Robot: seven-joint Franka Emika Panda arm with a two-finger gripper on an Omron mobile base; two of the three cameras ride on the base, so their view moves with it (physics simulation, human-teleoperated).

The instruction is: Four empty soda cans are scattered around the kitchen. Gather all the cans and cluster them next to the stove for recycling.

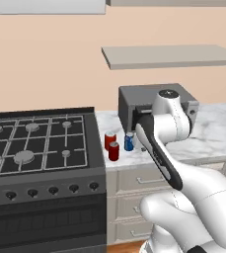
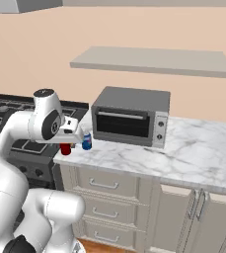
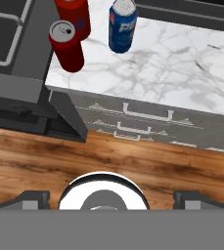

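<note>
- Left base view: I see the stove [image 1: 40, 148] at left, then two red soda cans [image 1: 112, 146] and a blue soda can [image 1: 129, 142] clustered just beside it on the marble counter [image 1: 213, 133].
- Right base view: toaster oven [image 2: 130, 116] door faces me.
- Hand view: wood floor [image 3: 133, 161]; gripper [image 3: 111, 201] fingers spread wide, holding nothing.
</note>
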